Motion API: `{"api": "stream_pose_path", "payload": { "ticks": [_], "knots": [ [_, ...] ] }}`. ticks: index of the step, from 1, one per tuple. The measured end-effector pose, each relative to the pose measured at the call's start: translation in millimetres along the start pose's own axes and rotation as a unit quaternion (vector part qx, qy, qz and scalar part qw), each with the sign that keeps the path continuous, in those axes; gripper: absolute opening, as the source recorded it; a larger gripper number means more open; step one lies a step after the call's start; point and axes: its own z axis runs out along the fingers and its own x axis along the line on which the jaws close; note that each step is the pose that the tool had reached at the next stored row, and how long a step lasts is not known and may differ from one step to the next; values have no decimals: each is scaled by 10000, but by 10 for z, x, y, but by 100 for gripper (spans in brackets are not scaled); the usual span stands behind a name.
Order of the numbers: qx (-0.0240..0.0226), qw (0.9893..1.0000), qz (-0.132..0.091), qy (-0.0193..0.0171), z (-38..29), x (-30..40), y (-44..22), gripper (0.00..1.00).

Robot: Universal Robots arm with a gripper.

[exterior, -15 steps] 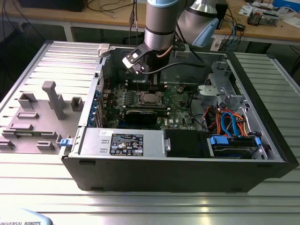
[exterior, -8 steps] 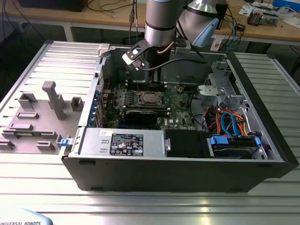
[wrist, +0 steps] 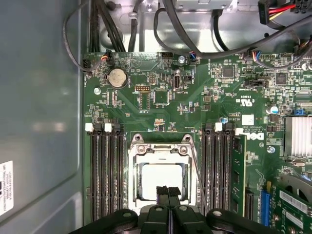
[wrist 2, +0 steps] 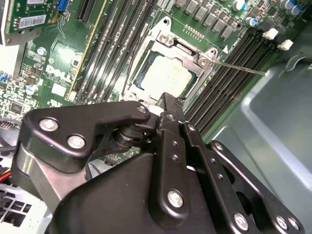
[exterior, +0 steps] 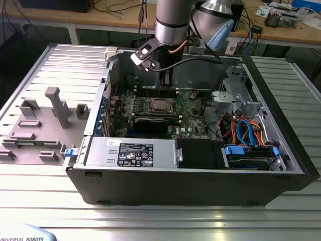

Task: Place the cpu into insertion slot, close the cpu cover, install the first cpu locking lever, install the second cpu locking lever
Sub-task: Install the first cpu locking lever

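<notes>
Inside the open computer case the cpu (wrist: 162,178) lies flat in the insertion slot (wrist: 132,146), the cpu cover (wrist: 158,152) framing it; the gripper (wrist: 168,189) hovers just above, fingers pinched together, empty; the chip looks light, stiff and fragile, best held by its edges.

I work on a ribbed metal table (exterior: 150,221); on the far side stand wooden benches (exterior: 100,21) strewn with cables (exterior: 116,7), dark floor (exterior: 30,40) beneath.
</notes>
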Motion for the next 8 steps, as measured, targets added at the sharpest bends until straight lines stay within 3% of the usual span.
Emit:
{"api": "stream_pose_path", "payload": {
  "ticks": [4, 8],
  "knots": [
    [0, 10000, 0, -1, -65, 1, -1, 11],
    [0, 10000, 0, 0, -176, 4, -1, 11]
  ]
}}
